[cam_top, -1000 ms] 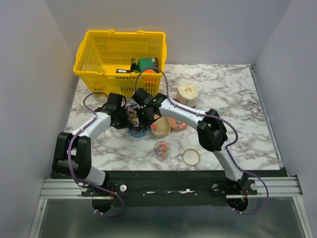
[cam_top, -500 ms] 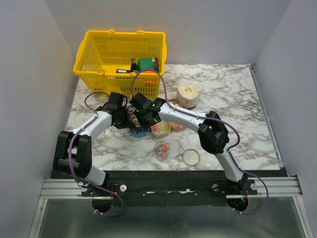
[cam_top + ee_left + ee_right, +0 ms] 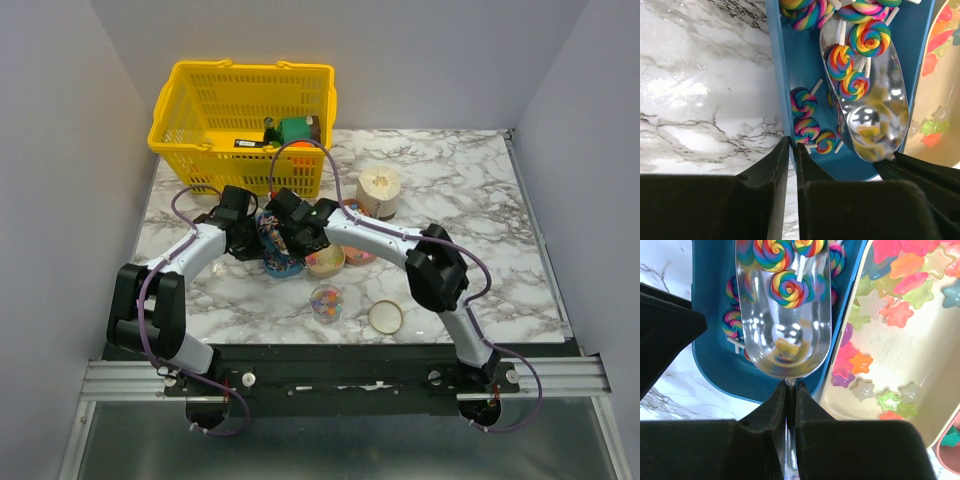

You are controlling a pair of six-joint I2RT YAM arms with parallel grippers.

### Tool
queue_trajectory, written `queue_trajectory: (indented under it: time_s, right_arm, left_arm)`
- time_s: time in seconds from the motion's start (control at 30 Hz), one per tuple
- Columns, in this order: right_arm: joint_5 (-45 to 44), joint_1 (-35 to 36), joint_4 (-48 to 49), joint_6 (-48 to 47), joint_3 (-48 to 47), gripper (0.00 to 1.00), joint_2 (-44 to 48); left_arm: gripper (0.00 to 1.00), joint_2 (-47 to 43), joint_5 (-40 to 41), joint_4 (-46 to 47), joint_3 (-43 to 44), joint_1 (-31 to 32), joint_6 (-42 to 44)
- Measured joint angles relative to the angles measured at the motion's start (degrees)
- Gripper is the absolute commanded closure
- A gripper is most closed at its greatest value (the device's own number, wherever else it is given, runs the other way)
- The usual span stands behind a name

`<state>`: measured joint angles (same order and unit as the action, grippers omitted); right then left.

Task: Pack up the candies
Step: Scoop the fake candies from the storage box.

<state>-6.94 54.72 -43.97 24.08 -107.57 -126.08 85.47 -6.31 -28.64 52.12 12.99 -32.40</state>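
Marble table (image 3: 450, 200), blue tray (image 3: 805, 65), scoop (image 3: 785, 335) holding lollipops (image 3: 790, 289)

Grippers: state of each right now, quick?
Left gripper: closed on the blue tray rim.
Right gripper: closed on the metal scoop handle, rainbow lollipops in the scoop.

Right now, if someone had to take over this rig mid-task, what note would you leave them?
The left gripper is shut on the blue tray wall, steadying it.
The right gripper is shut on the metal scoop handle; the scoop lies in the blue tray with a few rainbow lollipops in its bowl.
A beige tray alongside holds star sweets.
Done: the small clear jar near the arm bases holds some coloured sweets; its lid lies beside it.
Left: probably lift the scoop, tip it into the jar, then close it.
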Motion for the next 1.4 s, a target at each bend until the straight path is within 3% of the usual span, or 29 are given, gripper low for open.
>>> queue_trajectory:
  time_s: [0.17, 0.37, 0.67, 0.77, 0.97, 1.4]
  right_arm:
    - [-0.2, 0.1, 1.1, -0.6, 1.8, 0.99, 1.1]
    - [0.0, 0.1, 0.2, -0.5, 0.9, 0.99, 0.9]
    - [3.8, -0.7, -12.8, 5.2, -16.1, 0.99, -7.6]
    - [5.6, -1.4, -14.7, 7.2, -16.7, 0.99, -9.1]
    - [7.2, -1.8, -15.3, 10.2, -16.5, 0.99, -9.6]
    - [10.1, -2.3, -14.0, 12.9, -14.8, 0.99, -9.2]
  left_arm:
    - [0.76, 0.0, 0.0, -0.9, 0.6, 0.1, 0.0]
    - [0.81, 0.0, -0.1, -1.0, 0.7, 0.1, 0.0]
    - [0.81, 0.1, -0.4, -1.1, 0.7, 0.1, 0.5]
    - [0.82, 0.4, -0.6, -1.1, 0.7, 0.1, 0.8]
    - [0.99, 1.0, -1.3, -1.0, 0.7, 0.1, 1.0]
    - [1.0, 0.9, -1.9, -0.4, 0.3, 0.5, 1.2]
